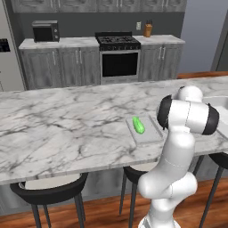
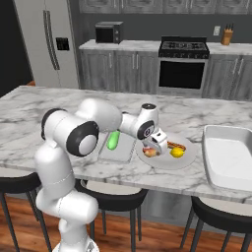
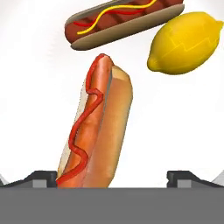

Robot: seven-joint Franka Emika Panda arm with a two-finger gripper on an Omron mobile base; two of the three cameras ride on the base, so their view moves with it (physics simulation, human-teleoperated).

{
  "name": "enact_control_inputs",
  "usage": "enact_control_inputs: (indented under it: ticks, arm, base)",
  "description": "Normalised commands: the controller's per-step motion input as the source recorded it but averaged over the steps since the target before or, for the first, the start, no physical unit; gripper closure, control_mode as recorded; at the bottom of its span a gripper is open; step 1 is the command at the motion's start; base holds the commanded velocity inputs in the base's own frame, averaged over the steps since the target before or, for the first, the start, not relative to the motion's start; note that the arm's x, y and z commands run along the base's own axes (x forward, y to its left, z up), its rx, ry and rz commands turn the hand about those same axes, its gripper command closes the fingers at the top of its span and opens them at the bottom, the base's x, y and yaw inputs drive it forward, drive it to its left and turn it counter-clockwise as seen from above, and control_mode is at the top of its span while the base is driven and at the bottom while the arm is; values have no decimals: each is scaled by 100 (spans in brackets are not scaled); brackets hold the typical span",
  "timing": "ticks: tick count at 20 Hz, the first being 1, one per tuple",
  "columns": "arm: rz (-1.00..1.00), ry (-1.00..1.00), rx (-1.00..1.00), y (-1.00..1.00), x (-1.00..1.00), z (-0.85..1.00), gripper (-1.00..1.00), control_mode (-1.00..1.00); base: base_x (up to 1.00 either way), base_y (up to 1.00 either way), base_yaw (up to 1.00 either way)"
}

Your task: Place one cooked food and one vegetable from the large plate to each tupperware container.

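Spread fingers (image 3: 43, 178) barely show; hot dog (image 3: 98, 131) end cut off.

We see a marbled table (image 2: 44, 106) carrying, side by side, a small tray (image 2: 120, 150), a round large plate (image 2: 189, 156) and a clearly larger tray (image 2: 227, 155) at its right end.

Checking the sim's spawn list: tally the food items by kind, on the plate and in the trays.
Hot dogs: 2, one with ketchup, one with mustard, on the large plate
Lemons: 1, same plate
Green vegetables: 1, in the small tray
Total: 4
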Motion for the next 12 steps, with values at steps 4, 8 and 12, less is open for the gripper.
enact_control_inputs:
  ticks: [4, 8, 12]
  arm:
    - [0, 1, 0, -11, 14, -23, -100, -100]
    - [2, 0, 1, -13, 31, -19, -100, -100]
    - [2, 0, 0, -12, 27, -23, -100, -100]
  base:
    - [0, 0, 0]
    - [0, 0, 0]
    - [0, 0, 0]
